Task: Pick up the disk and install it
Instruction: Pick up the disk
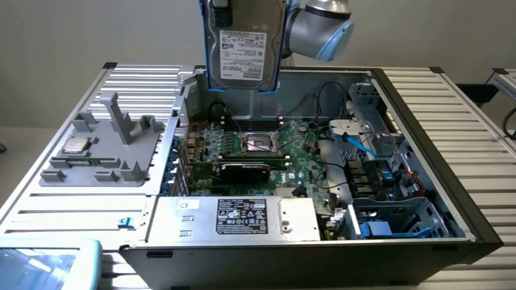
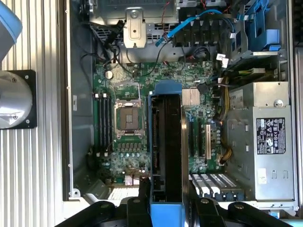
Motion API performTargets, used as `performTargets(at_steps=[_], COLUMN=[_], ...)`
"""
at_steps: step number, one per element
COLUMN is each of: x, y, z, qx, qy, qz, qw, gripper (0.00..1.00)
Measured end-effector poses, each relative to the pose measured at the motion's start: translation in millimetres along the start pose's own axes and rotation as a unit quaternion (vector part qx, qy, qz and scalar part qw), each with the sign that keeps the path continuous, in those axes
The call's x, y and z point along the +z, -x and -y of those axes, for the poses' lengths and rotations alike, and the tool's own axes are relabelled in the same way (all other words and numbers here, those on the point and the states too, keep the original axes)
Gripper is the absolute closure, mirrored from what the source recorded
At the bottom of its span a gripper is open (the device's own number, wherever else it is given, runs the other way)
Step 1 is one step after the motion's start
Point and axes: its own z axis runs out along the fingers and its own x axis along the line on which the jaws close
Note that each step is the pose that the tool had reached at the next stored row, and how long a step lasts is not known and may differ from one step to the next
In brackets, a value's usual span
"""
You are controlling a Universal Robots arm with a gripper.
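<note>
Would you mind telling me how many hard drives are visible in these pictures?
1. The disk is held upright by the gripper, above the open computer case. Others may sit hidden in the drive cage at the exterior view's right.

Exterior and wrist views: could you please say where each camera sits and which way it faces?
Exterior view: off the arm, raised at the power supply end of the case, looking down into it; arm holds the disk above it.
Wrist view: on the wrist, looking down along the disk at the motherboard; gripper clamps the disk.
Shared: disk, motherboard, power supply.
</note>
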Motion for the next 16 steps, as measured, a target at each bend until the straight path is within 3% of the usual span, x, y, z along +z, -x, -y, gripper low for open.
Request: performTargets(at_steps=[16], x=[1.0], y=[42.2], z=[-53.3], qx=[0.000], qy=[-0.0097], qz=[0.0004], qw=[1.0000], gripper=[0.63])
